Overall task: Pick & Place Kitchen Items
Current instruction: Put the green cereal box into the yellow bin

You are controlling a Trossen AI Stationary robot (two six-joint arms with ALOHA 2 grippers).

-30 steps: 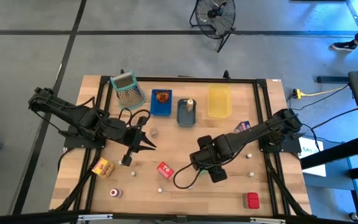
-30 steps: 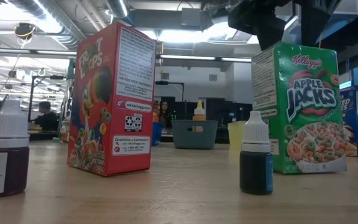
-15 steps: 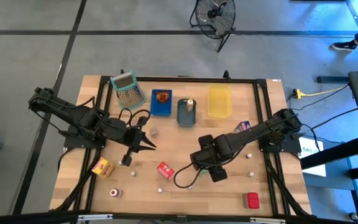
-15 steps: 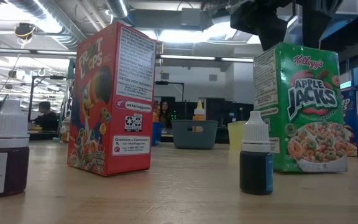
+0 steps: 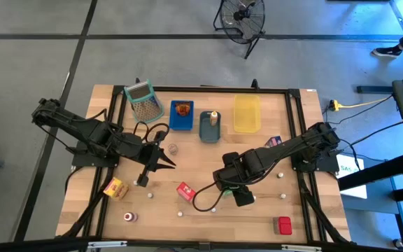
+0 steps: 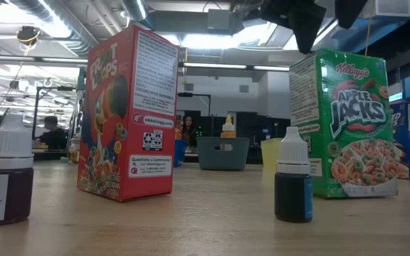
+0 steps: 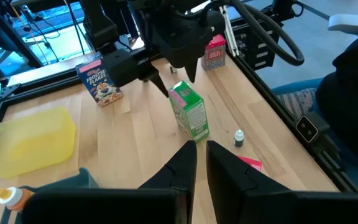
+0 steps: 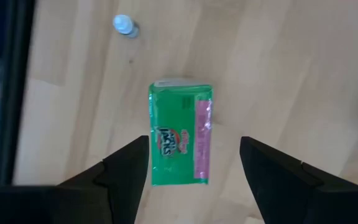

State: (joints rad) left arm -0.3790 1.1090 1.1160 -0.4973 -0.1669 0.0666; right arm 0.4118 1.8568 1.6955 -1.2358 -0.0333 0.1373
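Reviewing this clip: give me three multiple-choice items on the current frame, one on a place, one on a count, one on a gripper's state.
1. Where is the right gripper?
A. Above the green carton
B. Inside the yellow tray
C. Over the mesh basket

2. How many rectangular trays lie in a row on the table?
A. One
B. Three
C. Five

3. How do the right gripper's fingers stand?
A. Shut on the red carton
B. Shut on a bottle
C. Open, holding nothing

Answers:
1. A: the right wrist view looks straight down on the green carton between its fingers.
2. B: blue tray, grey tray and yellow tray sit side by side.
3. C: both fingers stand wide, clear of the carton.
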